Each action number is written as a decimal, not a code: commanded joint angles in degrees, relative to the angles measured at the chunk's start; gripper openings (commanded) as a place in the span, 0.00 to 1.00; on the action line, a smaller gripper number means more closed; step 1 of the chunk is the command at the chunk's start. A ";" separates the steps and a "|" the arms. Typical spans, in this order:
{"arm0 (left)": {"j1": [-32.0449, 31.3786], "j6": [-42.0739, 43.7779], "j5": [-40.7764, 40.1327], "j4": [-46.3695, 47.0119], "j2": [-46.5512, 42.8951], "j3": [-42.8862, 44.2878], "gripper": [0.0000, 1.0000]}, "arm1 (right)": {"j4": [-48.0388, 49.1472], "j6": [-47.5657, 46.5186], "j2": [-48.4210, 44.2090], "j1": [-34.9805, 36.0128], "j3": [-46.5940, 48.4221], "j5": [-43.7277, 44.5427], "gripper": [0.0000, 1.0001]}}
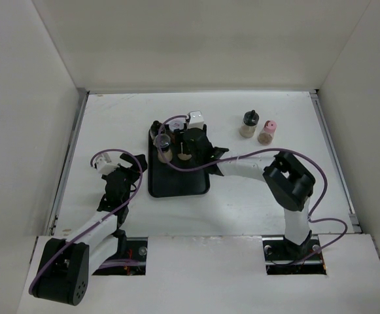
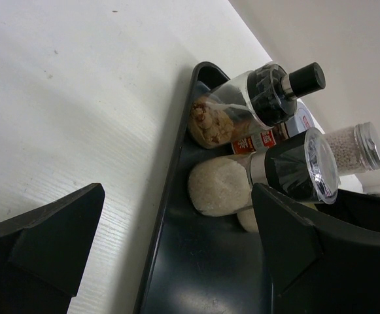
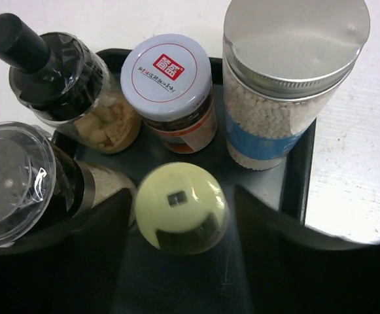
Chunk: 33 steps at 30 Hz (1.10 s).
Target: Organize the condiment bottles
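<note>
Five condiment bottles are being kept in the black tray (image 1: 176,186): a black-knobbed bottle (image 3: 65,85) of tan chunks, a white-lidded jar (image 3: 167,85), a tall silver-lidded jar (image 3: 288,85) with a blue label, a clear-domed bottle (image 3: 19,183) and a pale-yellow-capped bottle (image 3: 182,208). The last is being straddled by the right gripper (image 3: 183,196), with a finger close on each side; whether it is being squeezed cannot be told. A black-capped bottle (image 1: 248,123) and a pink-capped bottle (image 1: 267,132) are being left upright on the table (image 1: 111,118), just beside each other and well apart from the tray. The left gripper (image 2: 176,193) is being held low beside the tray's left edge, its fingers spread wide.
</note>
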 commanded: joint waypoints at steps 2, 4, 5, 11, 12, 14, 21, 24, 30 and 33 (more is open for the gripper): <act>-0.26 0.52 -0.14 3.08 -0.48 1.12 1.00 | 4.21 -0.06 -2.22 0.27 1.31 0.75 0.83; -0.09 0.26 0.39 3.08 0.14 1.21 1.00 | 4.91 0.55 -4.77 0.27 -0.53 0.05 0.88; 0.00 0.17 0.57 3.08 0.14 1.21 1.00 | 5.09 0.64 -6.35 0.10 -1.59 -0.30 0.89; 0.17 0.34 0.39 2.73 -1.09 0.94 1.00 | 7.37 1.52 -20.14 -6.74 -13.27 0.31 0.76; 0.09 0.34 0.30 2.73 -1.44 0.94 1.00 | 7.29 1.78 -22.25 -9.02 -15.46 1.01 0.67; -0.35 0.60 -0.22 2.73 -1.53 0.94 1.00 | 6.24 3.18 -26.03 -13.85 -19.68 4.51 0.47; -1.14 0.52 -0.31 3.16 0.31 1.47 1.00 | -1.49 2.67 -31.94 -28.63 -24.37 12.61 0.61; -1.23 0.25 0.04 3.16 0.67 1.56 1.00 | -2.37 2.14 -29.93 -33.02 -22.87 11.83 0.80; -1.50 0.52 -0.40 3.52 0.41 1.38 1.00 | -2.82 2.23 -23.07 -37.69 -17.95 1.38 0.85; -1.59 0.78 -0.84 3.52 0.49 1.47 1.00 | -2.99 2.22 -21.22 -38.31 -16.89 0.31 0.83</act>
